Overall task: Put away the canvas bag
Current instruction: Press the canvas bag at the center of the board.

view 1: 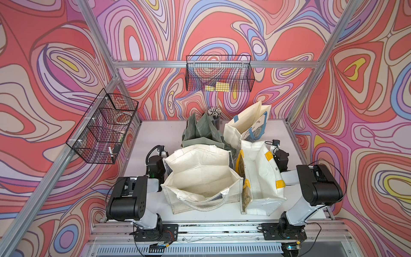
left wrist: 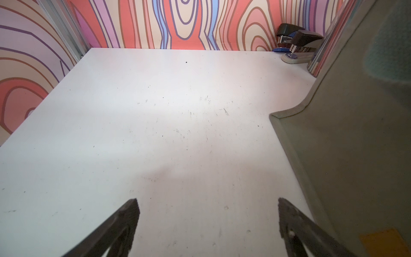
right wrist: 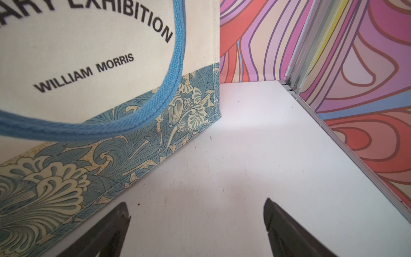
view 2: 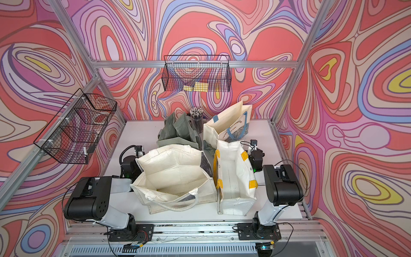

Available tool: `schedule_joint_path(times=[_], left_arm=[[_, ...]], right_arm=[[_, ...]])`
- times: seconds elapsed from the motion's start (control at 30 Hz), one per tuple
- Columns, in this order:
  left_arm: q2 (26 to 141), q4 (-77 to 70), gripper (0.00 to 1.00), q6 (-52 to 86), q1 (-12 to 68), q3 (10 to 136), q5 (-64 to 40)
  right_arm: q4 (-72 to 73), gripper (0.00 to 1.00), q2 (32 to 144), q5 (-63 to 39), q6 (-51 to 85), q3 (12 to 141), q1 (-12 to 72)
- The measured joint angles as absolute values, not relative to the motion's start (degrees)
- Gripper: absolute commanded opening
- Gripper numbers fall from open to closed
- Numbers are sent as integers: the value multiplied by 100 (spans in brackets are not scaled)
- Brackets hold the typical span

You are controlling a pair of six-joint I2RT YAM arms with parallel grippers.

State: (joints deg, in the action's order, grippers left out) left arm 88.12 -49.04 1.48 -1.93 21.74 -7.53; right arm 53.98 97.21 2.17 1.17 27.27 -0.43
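Left fingers (left wrist: 124, 222) spread wide, empty — right fingers (right wrist: 280, 224) likewise; canvas bag (view 1: 200, 169) upright on table (view 1: 155, 133), ungripped.

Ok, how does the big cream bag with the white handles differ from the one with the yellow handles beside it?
The white-handled bag is wider, with a broad gaping mouth; the yellow-handled bag is narrower, its mouth a slimmer rectangle. The white-handled bag's near handle droops over its front wall; the yellow-handled bag has yellow strap ends along its rim. Both stand upright and open, cream inside, side by side on the table.
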Motion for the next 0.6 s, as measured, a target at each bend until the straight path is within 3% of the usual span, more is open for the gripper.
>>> schedule_joint_path(times=[0.17, 0.33, 0.6], left_arm=[[8783, -4897, 99, 196, -242, 2169, -676], [8495, -4893, 99, 325, -309, 2049, -423], [7579, -3771, 99, 578, -786, 2375, -519]], right_arm=[[5177, 98, 9568, 622, 272, 2727, -40], [4189, 98, 8600, 1013, 362, 2899, -40], [1684, 98, 7787, 1459, 215, 4560, -71]])
